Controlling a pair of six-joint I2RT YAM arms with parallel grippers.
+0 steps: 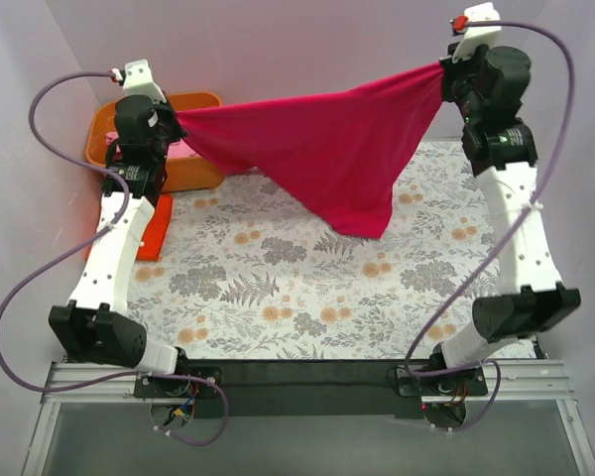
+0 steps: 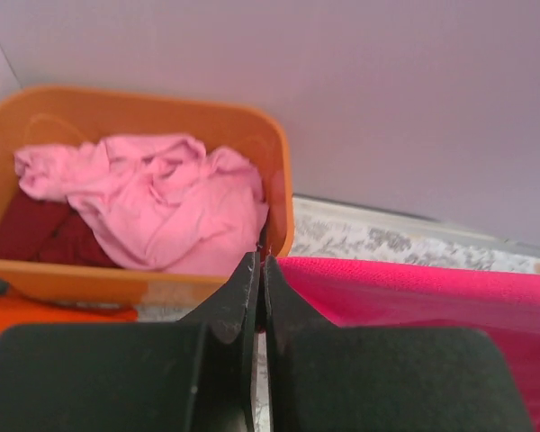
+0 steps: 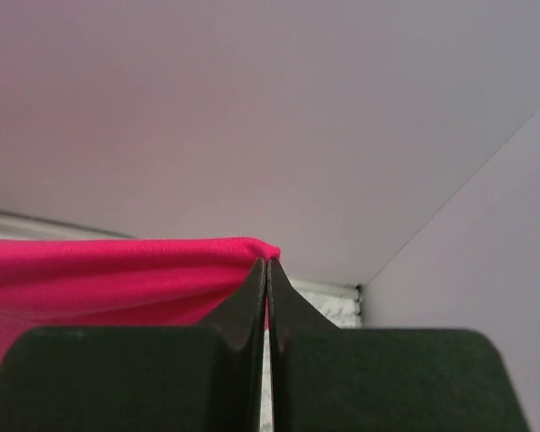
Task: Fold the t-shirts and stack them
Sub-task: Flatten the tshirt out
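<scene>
Your left gripper (image 2: 259,270) has its jaws pressed together on one upper corner of the magenta-red t-shirt (image 1: 327,149), and the cloth leaves the tips toward the right. Your right gripper (image 3: 267,268) pinches the opposite corner in the same manner, with a small roll of cloth just at the tips.

Both arms are raised and held well apart, so the top edge is stretched between them and the rest hangs down in a loose triangle over the table (image 1: 278,288). I judge that you hold it like this to open the shirt, so it can be laid flat for folding.

Behind the left gripper the orange tub (image 2: 283,180) stands at the far left corner. In it the pale pink t-shirt (image 2: 153,198) lies crumpled on top of the dark red t-shirt (image 2: 36,234), both not yet folded. Beside the tub, an orange cloth (image 1: 151,230) lies under the left arm, probably another shirt.

Some things you cannot verify here. The collar and sleeves do not show, so it is unclear which edge you are holding. Whether the lowest tip touches the table I cannot tell. The left arm covers most of the orange cloth.
</scene>
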